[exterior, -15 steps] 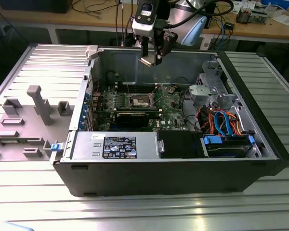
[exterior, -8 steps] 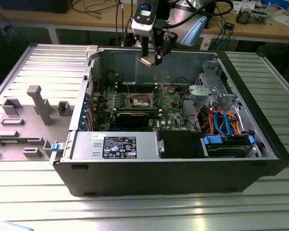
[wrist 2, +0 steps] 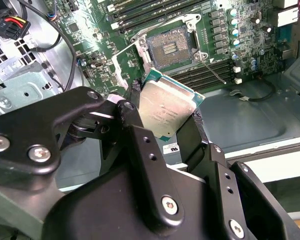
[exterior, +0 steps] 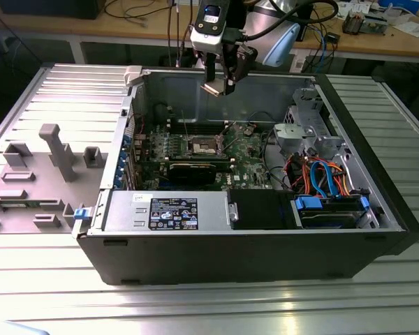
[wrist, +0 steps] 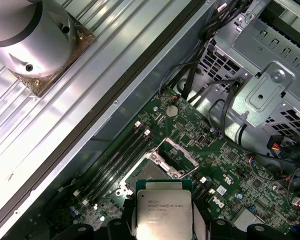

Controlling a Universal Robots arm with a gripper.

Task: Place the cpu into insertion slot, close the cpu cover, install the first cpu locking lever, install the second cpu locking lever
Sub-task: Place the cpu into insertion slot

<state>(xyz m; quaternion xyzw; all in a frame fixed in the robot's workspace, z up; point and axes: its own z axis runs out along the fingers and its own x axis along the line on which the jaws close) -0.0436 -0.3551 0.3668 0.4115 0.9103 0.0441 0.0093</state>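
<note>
Jaws: pinching the chip (wrist 2: 166,106) (wrist: 162,212) by two opposite edges (its dull metal top shows in both wrist views).
Chip: in the air, well above the green board (wrist 2: 90,30) inside the open computer case (exterior: 230,252).
Socket (wrist 2: 170,47): uncovered, apart from the chip.

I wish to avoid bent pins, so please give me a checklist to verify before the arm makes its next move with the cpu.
1. Grip on the cpu: ok, the gripper is shut on it.
2. Insertion slot empty: ok, contact field bare.
3. Cpu cover out of the way: ok, standing open.
4. Cpu orientation matches slot: cannot tell.
5. Cpu centred above slot: cannot tell; it hangs high over the green board.
</note>
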